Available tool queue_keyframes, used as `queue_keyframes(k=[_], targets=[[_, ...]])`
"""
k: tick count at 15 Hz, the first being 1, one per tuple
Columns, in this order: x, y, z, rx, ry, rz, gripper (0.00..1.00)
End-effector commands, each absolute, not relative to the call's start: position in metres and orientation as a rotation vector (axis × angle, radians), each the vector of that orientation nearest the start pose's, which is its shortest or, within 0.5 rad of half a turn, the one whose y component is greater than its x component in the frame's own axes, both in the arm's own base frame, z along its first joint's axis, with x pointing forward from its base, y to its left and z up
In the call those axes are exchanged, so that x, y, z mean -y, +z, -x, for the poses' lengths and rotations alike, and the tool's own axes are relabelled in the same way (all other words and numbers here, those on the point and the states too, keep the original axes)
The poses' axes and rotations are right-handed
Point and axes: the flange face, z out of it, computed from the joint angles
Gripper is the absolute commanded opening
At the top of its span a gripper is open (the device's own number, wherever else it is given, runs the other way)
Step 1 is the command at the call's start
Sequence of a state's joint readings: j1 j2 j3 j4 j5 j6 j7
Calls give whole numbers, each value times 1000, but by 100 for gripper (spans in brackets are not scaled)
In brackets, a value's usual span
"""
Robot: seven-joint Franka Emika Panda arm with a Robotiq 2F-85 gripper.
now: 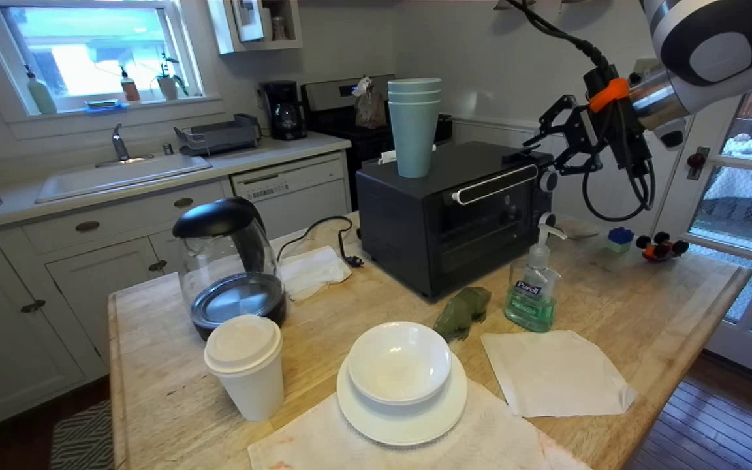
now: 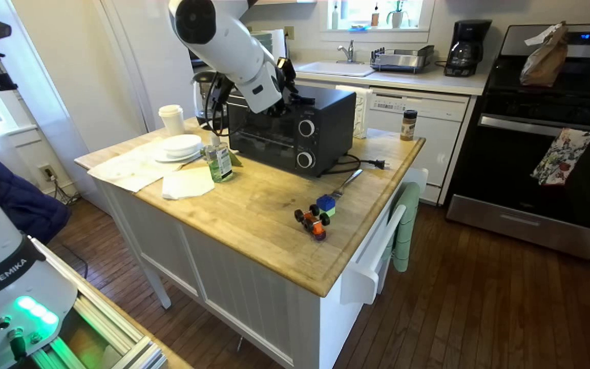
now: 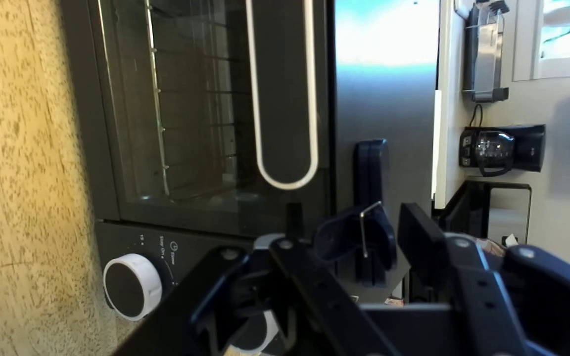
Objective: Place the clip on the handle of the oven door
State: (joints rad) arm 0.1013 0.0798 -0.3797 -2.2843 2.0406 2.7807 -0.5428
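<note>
The clip (image 3: 371,183) is dark navy with a thin metal spring wire. It lies on top of the black toaster oven near the knob end, and shows small and dark in both exterior views (image 1: 521,155) (image 2: 302,99). My gripper (image 3: 357,228) is open, with one finger on each side of the clip in the wrist view and visible gaps beside it. In both exterior views the gripper (image 1: 546,153) (image 2: 282,89) is at the oven's top front edge. The handle (image 1: 495,181) is a light-edged bar across the top of the oven door (image 1: 480,232); it also shows in the wrist view (image 3: 310,99).
Stacked pale green cups (image 1: 414,127) stand on the oven top. A Purell bottle (image 1: 532,294) and a green animal figure (image 1: 464,313) stand before the oven door. A kettle (image 1: 232,261), lidded cup (image 1: 249,369), bowl (image 1: 401,362), toy car (image 2: 313,220) and blocks (image 2: 327,204) share the table.
</note>
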Motion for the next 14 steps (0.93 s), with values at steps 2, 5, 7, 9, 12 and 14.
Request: queue_keyframes(k=[2, 5, 7, 9, 12, 14], targets=[[181, 322, -491, -1641, -767, 1540, 48], [181, 321, -491, -1643, -763, 1538, 46], [181, 321, -492, -1643, -764, 1540, 46], [182, 321, -494, -1643, -767, 1541, 45], [182, 321, -495, -1643, -768, 1542, 39], [182, 321, -495, -1642, -769, 1542, 35]])
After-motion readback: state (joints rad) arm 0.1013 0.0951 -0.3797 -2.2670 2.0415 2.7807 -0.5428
